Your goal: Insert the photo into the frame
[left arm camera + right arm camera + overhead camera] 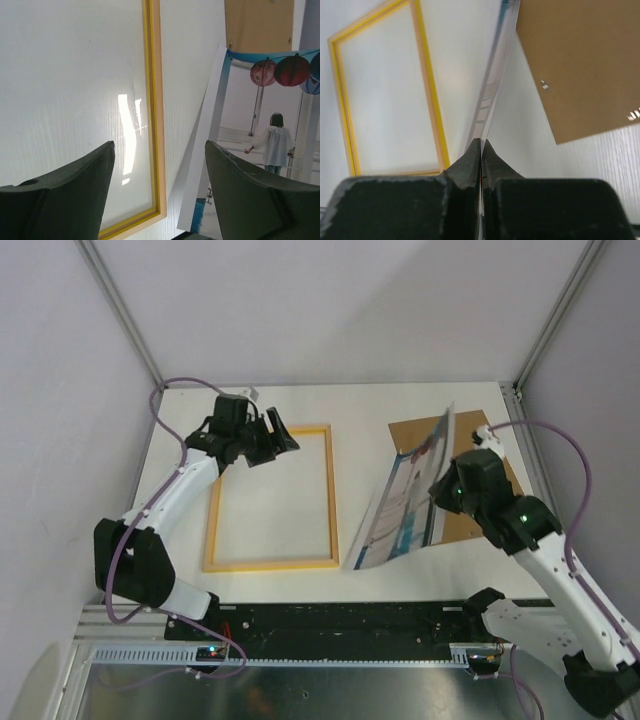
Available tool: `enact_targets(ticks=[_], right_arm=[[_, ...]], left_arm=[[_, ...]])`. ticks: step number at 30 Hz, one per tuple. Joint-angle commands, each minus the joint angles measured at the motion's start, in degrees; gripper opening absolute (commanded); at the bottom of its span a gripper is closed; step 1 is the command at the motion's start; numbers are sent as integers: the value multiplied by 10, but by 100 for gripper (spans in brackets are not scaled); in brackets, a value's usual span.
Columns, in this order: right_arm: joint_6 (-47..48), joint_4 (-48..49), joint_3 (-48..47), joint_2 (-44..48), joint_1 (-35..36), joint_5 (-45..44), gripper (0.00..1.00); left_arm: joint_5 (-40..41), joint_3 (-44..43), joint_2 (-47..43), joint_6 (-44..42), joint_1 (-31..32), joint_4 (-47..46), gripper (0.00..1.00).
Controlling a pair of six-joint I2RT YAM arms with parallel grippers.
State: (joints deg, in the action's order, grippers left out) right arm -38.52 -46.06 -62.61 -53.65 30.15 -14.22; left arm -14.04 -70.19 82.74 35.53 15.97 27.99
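The yellow frame (271,498) lies flat on the white table, left of centre; it also shows in the left wrist view (154,105) and the right wrist view (427,90). The photo (407,495) stands tilted on its lower left edge, to the right of the frame, its printed side facing left. My right gripper (447,492) is shut on the photo's right edge; in the right wrist view the photo (492,85) runs edge-on out of the fingertips (481,145). My left gripper (280,439) is open and empty above the frame's far half. The photo's person and lanterns show in the left wrist view (265,135).
A plain brown backing board (418,437) lies flat at the back right, behind the photo; it also shows in the right wrist view (580,65). Grey walls and metal posts close in the table. A black rail runs along the near edge (340,620).
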Motion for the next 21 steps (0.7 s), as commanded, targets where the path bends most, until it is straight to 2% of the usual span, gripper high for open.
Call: enact_targets(ticks=[1, 5, 13, 16, 19, 21], right_arm=[[-60, -64, 71, 67, -31, -10, 0], [-74, -89, 112, 117, -58, -13, 0], [-63, -102, 112, 126, -71, -28, 0], [-26, -79, 81, 98, -71, -9, 0], [17, -52, 8, 45, -59, 4, 0], [42, -37, -53, 0, -25, 1, 0]], left_arm=[[-13, -30, 21, 0, 23, -21, 77], [-10, -38, 40, 8, 38, -28, 77], [-16, -77, 101, 21, 64, -46, 78], [-16, -95, 112, 22, 80, -48, 78], [-3, -94, 100, 19, 84, -48, 78], [13, -86, 79, 13, 79, -48, 78]])
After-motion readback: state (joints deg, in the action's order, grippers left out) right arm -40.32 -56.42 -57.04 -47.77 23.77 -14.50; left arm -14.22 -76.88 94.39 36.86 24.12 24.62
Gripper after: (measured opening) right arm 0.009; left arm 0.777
